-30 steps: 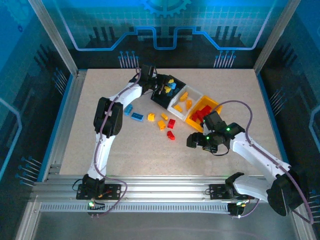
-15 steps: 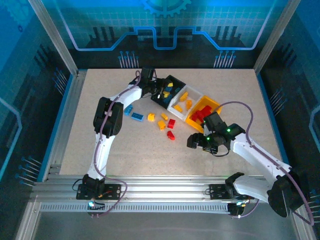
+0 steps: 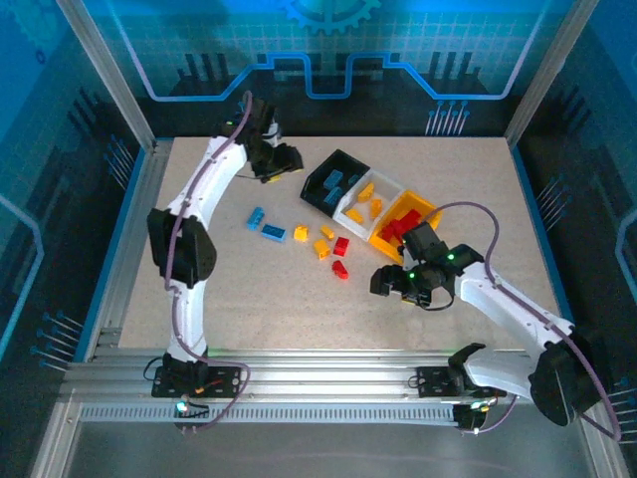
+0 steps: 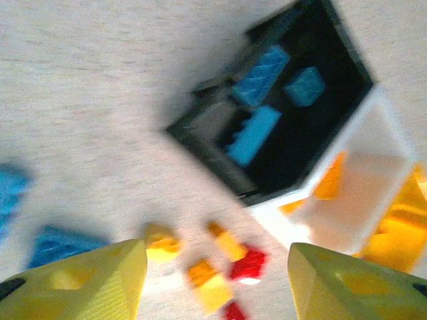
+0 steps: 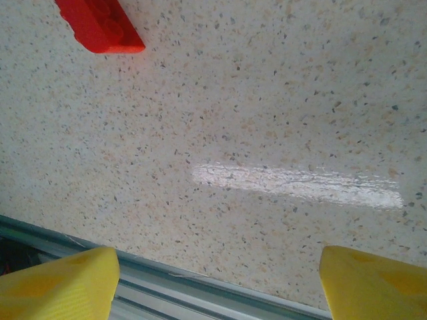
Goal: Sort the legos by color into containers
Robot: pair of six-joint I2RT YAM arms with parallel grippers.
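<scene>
Now the left end effector (image 3: 282,161) is drawing back to the left of the black bin (image 3: 317,191), jaws spreading and empty, so a blue brick (image 4: 252,133) looks delivered inside. The right end effector (image 3: 384,282) is hovering spread on the yellow bin's near side, to the right of where loose bricks (image 3: 328,244) are waiting on the worktop (image 3: 249,299).

Three joined bins (image 3: 312,187); seven loose bricks (image 3: 301,233) (two blue (image 3: 273,232), three yellow (image 3: 321,249), two red (image 3: 341,245)).

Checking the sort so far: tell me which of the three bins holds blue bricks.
The black bin, at the row's left end from above: blue bricks lie in it; the white bin holds yellow-orange ones, the yellow bin red ones.
</scene>
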